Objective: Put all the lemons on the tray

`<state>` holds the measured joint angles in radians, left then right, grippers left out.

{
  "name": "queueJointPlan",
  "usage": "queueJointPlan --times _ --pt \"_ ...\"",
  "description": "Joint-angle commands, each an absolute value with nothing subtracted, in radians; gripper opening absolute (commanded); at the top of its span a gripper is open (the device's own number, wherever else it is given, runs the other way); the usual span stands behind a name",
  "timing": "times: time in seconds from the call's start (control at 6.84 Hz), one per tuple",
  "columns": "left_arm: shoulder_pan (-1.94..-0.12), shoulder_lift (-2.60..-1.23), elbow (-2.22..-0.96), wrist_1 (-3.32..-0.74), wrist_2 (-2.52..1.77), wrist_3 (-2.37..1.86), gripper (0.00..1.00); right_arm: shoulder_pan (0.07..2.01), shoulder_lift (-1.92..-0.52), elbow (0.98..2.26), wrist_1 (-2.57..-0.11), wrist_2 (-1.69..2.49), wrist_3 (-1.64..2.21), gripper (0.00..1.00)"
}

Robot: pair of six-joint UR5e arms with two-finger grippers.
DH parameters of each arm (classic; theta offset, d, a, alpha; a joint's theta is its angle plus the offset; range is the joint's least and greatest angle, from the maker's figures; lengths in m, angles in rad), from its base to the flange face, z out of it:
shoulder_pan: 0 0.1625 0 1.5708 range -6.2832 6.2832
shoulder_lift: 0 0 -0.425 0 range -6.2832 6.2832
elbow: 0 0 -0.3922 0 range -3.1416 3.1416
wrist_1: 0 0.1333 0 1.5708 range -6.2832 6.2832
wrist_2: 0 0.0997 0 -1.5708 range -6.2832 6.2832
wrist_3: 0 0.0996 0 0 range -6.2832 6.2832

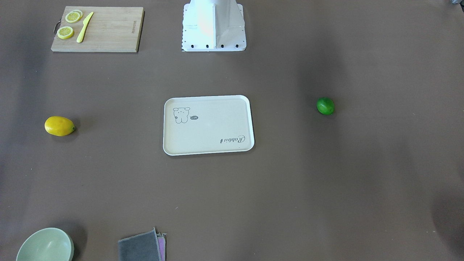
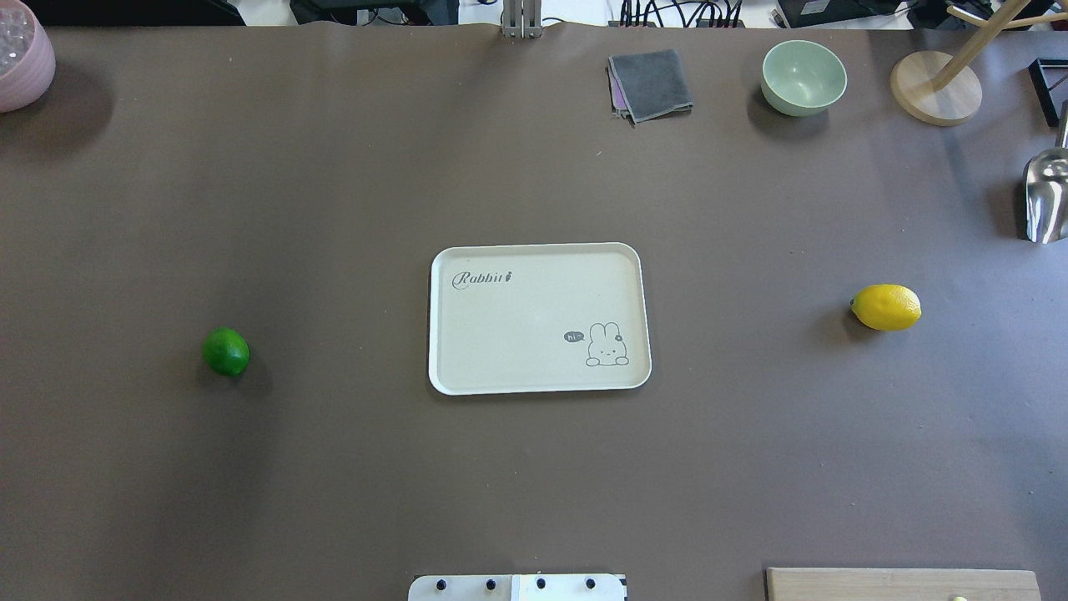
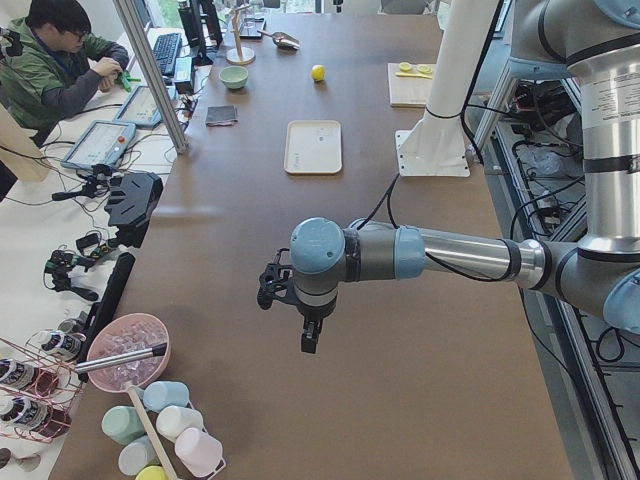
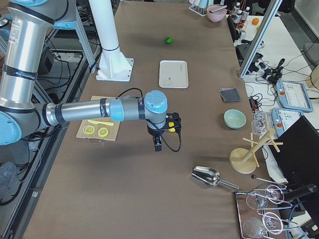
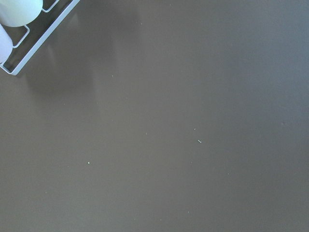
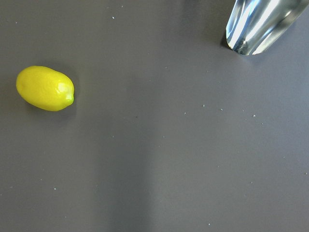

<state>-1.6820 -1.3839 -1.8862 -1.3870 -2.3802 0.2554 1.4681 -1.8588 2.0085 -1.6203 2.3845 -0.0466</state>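
Cream-white, the tray point(image 2: 517, 334) lies flat at the middle of the brown table point(image 2: 334, 184) with nothing on it. The green lemon point(image 2: 226, 351) sits on the bare table well to the left of the tray as the robot sees it. The yellow lemon point(image 2: 886, 307) sits well to the right, a little farther from the robot's base. Neither fruit touches the tray or a gripper.

The left gripper point(image 3: 309, 338) hangs fingers-down above bare table out at the left end, well away from the green lemon. It shows only in the side view, so how far its fingers are parted cannot be told. The right gripper point(image 4: 157, 145) hangs the same way above the table's right end and is likewise seen only from the side, so its opening cannot be told either. Its wrist camera looks down on the yellow lemon lying free on the table, with a metal scoop point(image 6: 260, 24) well apart from it.

On the near right corner lies a wooden cutting board point(image 1: 108, 30) with lemon slices point(image 1: 65, 32) and a yellow knife point(image 1: 85, 27). A green bowl point(image 2: 803, 77) and a folded grey cloth point(image 2: 652, 83) stand at the far edge.
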Motion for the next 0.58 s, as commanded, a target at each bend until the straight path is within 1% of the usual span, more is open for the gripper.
queueJointPlan --times 0.0,0.29,0.44 --pt "-1.684 -1.382 -1.888 -1.387 -2.379 0.255 0.99 1.468 -1.862 2.005 -1.618 2.384 -0.048 1.0" --pt "-1.683 -1.394 -1.893 -1.388 -2.378 0.255 0.99 1.468 -1.852 2.014 -1.615 2.376 -0.049 1.0" --pt "-1.68 -1.405 -1.891 -1.388 -2.375 0.255 0.99 1.468 -1.852 2.014 -1.547 2.375 -0.034 1.0"
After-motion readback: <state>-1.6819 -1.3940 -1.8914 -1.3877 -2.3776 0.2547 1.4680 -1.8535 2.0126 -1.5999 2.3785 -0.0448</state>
